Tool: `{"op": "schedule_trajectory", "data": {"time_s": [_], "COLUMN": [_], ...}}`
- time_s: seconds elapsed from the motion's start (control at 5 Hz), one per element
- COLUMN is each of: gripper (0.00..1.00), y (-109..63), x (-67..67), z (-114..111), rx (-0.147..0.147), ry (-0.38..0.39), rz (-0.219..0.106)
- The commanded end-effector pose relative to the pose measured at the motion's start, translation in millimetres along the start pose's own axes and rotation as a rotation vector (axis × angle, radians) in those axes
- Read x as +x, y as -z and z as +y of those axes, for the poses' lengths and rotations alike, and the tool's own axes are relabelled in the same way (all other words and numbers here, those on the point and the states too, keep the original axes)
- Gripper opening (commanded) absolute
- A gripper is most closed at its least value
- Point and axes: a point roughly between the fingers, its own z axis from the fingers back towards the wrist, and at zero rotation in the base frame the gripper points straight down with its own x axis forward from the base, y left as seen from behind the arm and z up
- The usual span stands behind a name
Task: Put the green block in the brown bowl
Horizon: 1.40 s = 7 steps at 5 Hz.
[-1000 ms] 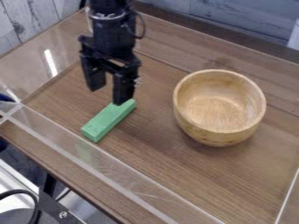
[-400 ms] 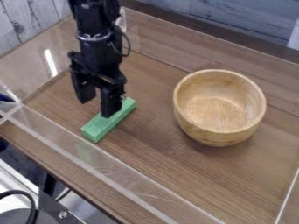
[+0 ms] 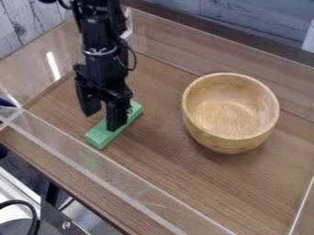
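The green block [image 3: 103,134] lies flat on the wooden table, a bright green bar pointing from near left to far right. My gripper [image 3: 101,107] hangs open right over its middle, one black finger on each side of the bar, and hides part of it. Whether the fingers touch the block I cannot tell. The brown bowl [image 3: 230,111] is a round light wooden bowl standing empty to the right, about a hand's width from the block.
A clear acrylic wall [image 3: 147,195] runs along the near side of the table and another along the left. A grey plank wall stands behind at the upper left.
My gripper has moved left and down, from above the block's far end to straddling it. Its jaws stayed open. Block and bowl have not moved.
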Motion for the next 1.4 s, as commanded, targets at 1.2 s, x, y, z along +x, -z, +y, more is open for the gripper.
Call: {"op": "schedule_trajectory", "data": {"time_s": [1.2], "gripper": [1.0], "y": [-15.6], "x": [3.9], "z": [-5.1], "rx": [-0.046], "ry": [-0.012], "rz": [-0.064]}}
